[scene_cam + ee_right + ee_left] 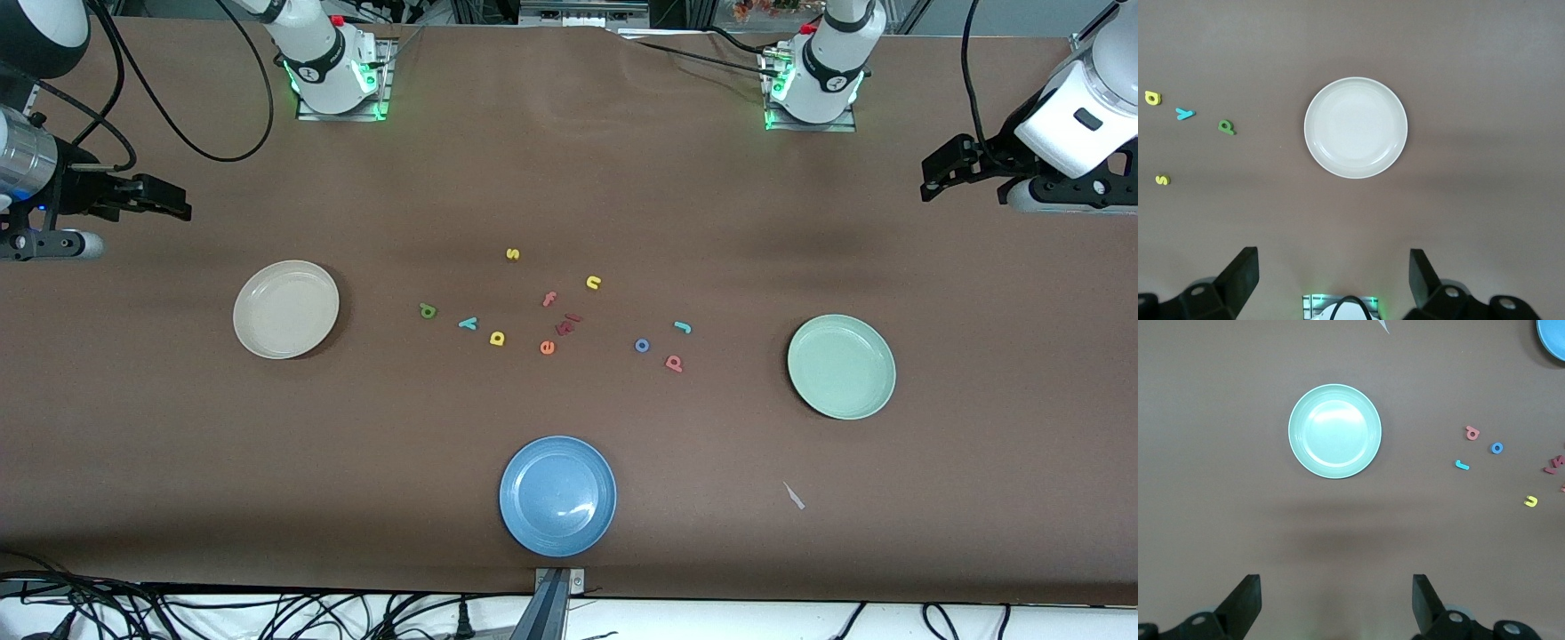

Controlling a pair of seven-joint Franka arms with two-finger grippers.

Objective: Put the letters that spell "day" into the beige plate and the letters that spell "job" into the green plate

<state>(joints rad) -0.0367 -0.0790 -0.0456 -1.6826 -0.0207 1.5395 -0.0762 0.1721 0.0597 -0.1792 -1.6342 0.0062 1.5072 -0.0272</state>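
Observation:
The beige plate [285, 308] [1355, 128] lies empty toward the right arm's end of the table, the green plate [841, 366] [1335, 431] empty toward the left arm's end. Between them lie the green "d" [428, 310] [1226, 127], teal "y" [468, 323] [1185, 113] and yellow "a" [497, 338] [1152, 99], then the teal "j" [683, 327] [1461, 465], blue "o" [642, 345] [1497, 448] and pink-red "b" [674, 363] [1472, 433]. My right gripper [182, 203] [1333, 263] hangs open high beside the beige plate. My left gripper [929, 182] [1336, 587] hangs open high beside the green plate. Both hold nothing.
A blue plate [557, 495] sits near the table's front edge. Other letters lie mid-table: yellow "s" [512, 254] and "n" [594, 283], pink "f" [549, 299], dark red letters [568, 324], orange "e" [547, 348]. A paper scrap [794, 496] lies nearer the front camera than the green plate.

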